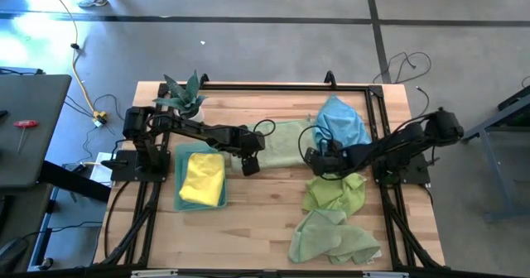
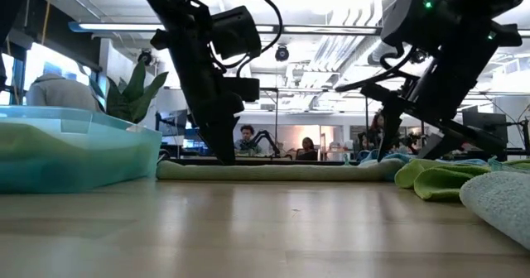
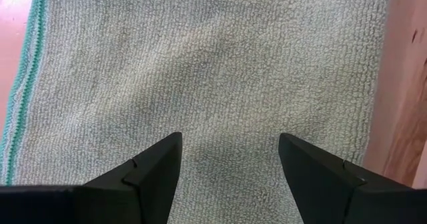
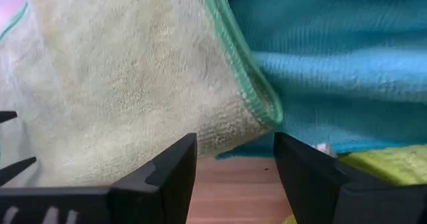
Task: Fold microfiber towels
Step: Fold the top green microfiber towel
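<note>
The flat towel (image 1: 284, 143) is pale green with a darker green edge. The crumpled towel (image 1: 341, 122) is blue. A yellow towel (image 1: 203, 177) lies in a light blue-green bin (image 1: 180, 155).

In the left wrist view the pale green towel (image 3: 213, 64) runs past the picture's edges on two sides. In the high view the left gripper (image 1: 251, 164) covers part of that towel's near edge. The blue towel (image 4: 333, 64) is cut off in the right wrist view.
</note>
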Robot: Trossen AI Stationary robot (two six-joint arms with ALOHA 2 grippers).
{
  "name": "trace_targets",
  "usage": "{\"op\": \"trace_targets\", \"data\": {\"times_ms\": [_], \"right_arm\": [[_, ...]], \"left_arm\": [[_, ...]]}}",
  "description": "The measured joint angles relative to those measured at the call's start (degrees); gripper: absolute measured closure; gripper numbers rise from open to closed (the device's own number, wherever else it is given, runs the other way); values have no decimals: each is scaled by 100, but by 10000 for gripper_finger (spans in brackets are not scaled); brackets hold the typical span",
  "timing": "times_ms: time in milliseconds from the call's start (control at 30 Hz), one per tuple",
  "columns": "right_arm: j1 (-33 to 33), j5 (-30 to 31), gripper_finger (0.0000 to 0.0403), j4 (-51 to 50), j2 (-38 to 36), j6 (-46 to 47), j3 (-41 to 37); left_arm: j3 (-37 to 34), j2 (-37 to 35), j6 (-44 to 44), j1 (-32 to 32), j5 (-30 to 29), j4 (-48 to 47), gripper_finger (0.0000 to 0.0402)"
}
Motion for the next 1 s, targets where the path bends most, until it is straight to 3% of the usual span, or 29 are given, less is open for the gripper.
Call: {"op": "trace_targets", "data": {"times_ms": [467,1000], "right_arm": [[-61,799,210,67,22,-24,2],[92,272,210,23,172,15,4]], "left_arm": [[0,2,0,0,-2,157,161],[0,2,0,0,-4,170,161]]}}
